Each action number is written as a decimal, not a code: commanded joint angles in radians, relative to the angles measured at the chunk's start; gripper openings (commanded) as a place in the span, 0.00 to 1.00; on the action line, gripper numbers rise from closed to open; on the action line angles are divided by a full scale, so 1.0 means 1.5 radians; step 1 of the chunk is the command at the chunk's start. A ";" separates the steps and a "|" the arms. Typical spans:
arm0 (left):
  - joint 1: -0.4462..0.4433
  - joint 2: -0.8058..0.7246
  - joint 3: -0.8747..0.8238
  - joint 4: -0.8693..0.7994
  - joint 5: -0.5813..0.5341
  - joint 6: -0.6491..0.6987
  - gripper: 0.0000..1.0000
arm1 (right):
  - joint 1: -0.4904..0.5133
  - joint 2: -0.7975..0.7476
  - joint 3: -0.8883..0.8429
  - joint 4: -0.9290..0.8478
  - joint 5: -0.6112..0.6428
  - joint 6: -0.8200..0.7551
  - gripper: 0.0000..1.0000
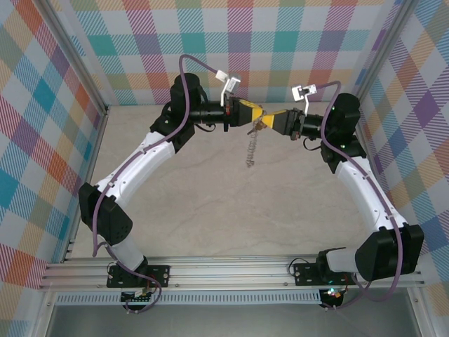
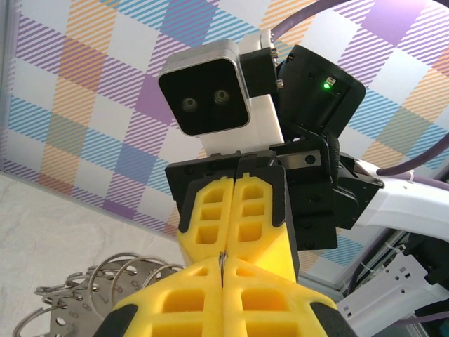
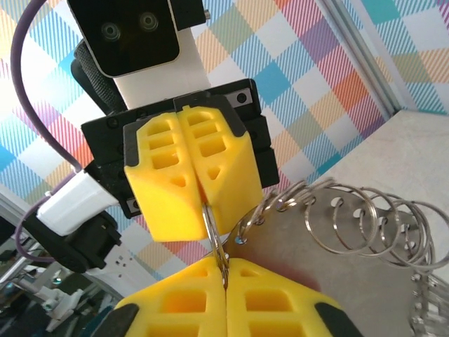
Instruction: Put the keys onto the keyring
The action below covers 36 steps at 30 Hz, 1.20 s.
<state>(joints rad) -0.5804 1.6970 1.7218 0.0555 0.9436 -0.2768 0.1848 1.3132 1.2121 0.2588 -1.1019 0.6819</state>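
Between pastel plaid walls (image 1: 42,140), above your pale marbled desk (image 1: 210,217), the foam left claw (image 1: 254,120) and right claw (image 1: 266,121) pinch shut on the keyring (image 1: 250,149). Its wire loops dangle chain-like.

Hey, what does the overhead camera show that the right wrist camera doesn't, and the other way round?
Overhead: the left arm and right arm reaching in over the table, with the keyring hanging edge-on like a chain below their meeting point.
Right wrist: a close look at the keyring's flat grey plate and its row of wire loops, one loop pinched where the left gripper meets the right gripper.
Shared: both grippers shut, tip to tip, at the keyring's edge.
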 commanded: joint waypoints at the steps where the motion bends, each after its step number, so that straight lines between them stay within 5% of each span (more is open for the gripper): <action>1: -0.007 -0.035 -0.004 0.040 0.012 -0.010 0.00 | 0.008 0.000 -0.011 0.023 -0.001 0.000 0.01; 6: -0.007 -0.040 -0.010 0.048 0.007 -0.014 0.00 | 0.009 -0.004 -0.028 0.036 0.004 0.007 0.01; 10: -0.007 -0.041 -0.014 0.058 0.008 -0.021 0.00 | 0.021 0.007 -0.024 0.044 0.004 0.015 0.20; 17: -0.007 -0.043 -0.021 0.066 0.001 -0.024 0.00 | 0.039 0.017 -0.020 0.039 0.002 0.010 0.23; 22: -0.007 -0.044 -0.022 0.066 -0.001 -0.023 0.00 | 0.040 0.000 -0.048 0.025 0.003 -0.007 0.38; 28: -0.007 -0.048 -0.023 0.066 -0.002 -0.021 0.00 | 0.040 -0.031 -0.097 0.015 0.021 -0.020 0.36; 36: -0.007 -0.048 -0.025 0.066 -0.003 -0.023 0.00 | 0.040 -0.027 -0.085 0.024 0.020 -0.011 0.09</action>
<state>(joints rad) -0.5812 1.6665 1.6905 0.0898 0.9321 -0.2996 0.2375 1.2873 1.0599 0.2691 -1.0637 0.6704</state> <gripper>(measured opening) 0.048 0.102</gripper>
